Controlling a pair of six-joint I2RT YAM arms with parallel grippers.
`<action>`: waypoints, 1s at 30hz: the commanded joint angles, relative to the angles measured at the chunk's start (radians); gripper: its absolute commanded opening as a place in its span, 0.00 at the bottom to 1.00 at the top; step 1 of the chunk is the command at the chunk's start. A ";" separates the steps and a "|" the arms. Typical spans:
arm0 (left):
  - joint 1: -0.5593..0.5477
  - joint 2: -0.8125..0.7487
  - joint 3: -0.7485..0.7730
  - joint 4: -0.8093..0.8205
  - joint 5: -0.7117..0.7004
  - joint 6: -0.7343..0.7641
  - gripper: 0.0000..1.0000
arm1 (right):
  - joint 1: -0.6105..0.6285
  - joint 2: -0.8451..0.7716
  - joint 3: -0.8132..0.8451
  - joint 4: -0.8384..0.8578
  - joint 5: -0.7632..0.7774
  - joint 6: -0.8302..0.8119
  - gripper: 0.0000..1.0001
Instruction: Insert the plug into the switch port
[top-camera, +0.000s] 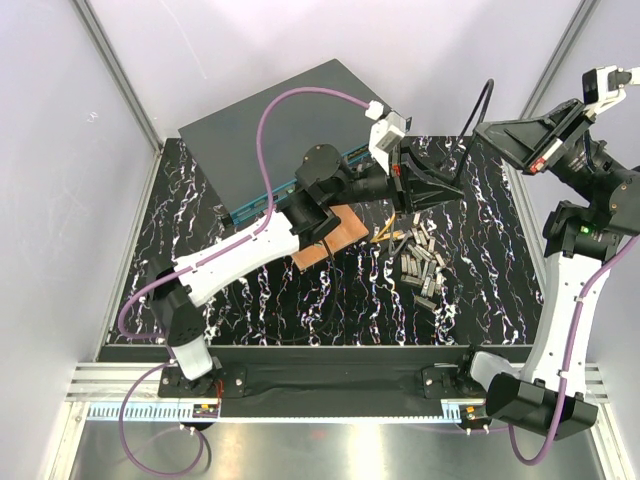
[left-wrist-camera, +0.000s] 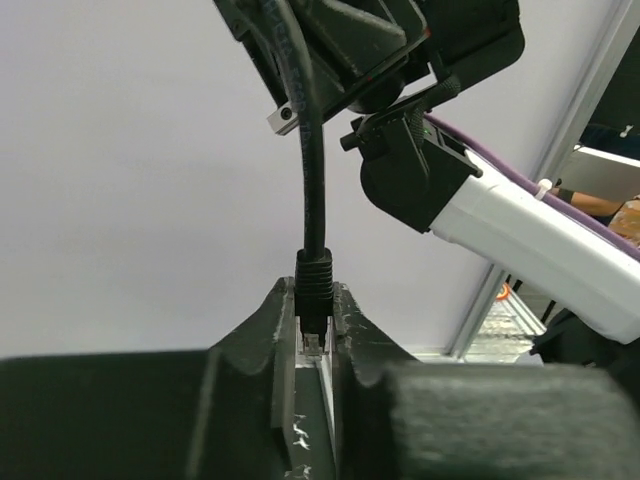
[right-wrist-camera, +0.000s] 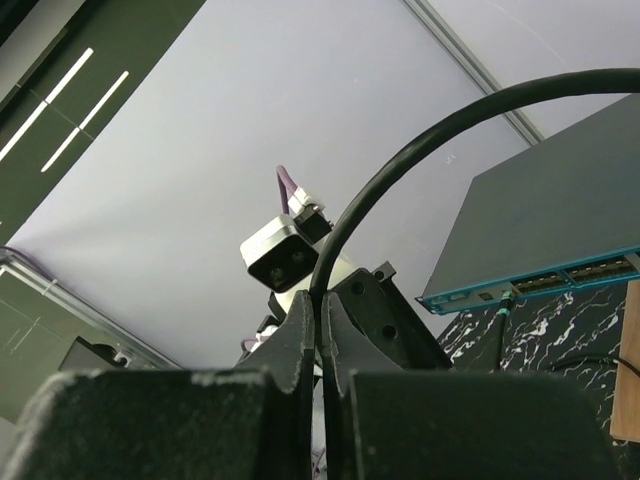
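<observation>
The black plug stands upright between the fingertips of my left gripper, which is shut on it. Its black cable rises from the plug to my right gripper, which is shut on the cable a short way along. Both grippers hang in the air right of the switch, the left gripper just below the right gripper. The switch has a dark grey top and a teal front edge with ports. The plug is well clear of the ports.
A small wooden board lies in front of the switch. Several loose connectors are scattered right of it on the black marbled mat. A thin cable is plugged in near the switch's corner. White walls close in the sides.
</observation>
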 joint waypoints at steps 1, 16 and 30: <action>-0.003 -0.032 0.033 0.022 0.027 0.018 0.04 | 0.001 -0.009 0.018 0.039 -0.039 -0.010 0.00; 0.010 -0.179 0.122 -0.922 0.098 0.618 0.00 | -0.151 -0.079 0.162 -0.001 -0.552 -0.563 0.88; -0.013 -0.069 0.364 -1.359 -0.014 0.984 0.00 | -0.150 0.040 0.024 0.180 -0.550 -0.371 0.50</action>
